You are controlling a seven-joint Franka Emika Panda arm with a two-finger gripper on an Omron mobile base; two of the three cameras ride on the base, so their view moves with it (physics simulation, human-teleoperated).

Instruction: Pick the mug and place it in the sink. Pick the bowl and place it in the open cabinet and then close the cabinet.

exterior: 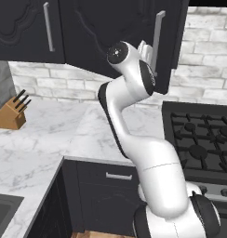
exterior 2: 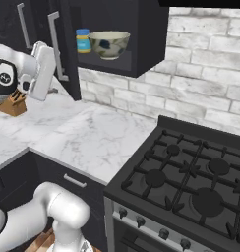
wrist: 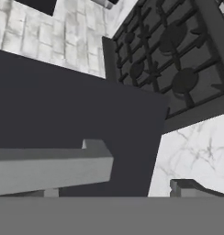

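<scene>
The gripper (exterior 2: 52,69) sits against the swung-out cabinet door (exterior 2: 63,49), right at its slim silver handle (exterior 2: 55,47); the hand view shows that flat grey bar (wrist: 49,170) just in front of the fingers. Whether the jaws are spread or closed on the handle I cannot tell. Below lies a white marble counter (exterior 2: 97,138) beside a black gas stove (exterior 2: 191,182) with cast grates. Farther back, the round beige bowl (exterior 2: 109,44) stands on the open cabinet's (exterior 2: 141,44) shelf, by a blue jar (exterior 2: 83,41), before a pale brick wall (exterior 2: 210,93).

Beige bowl (exterior 2: 109,43) upright on shelf inside open dark cabinet (exterior 2: 141,37); door (exterior 2: 68,49) ajar
</scene>
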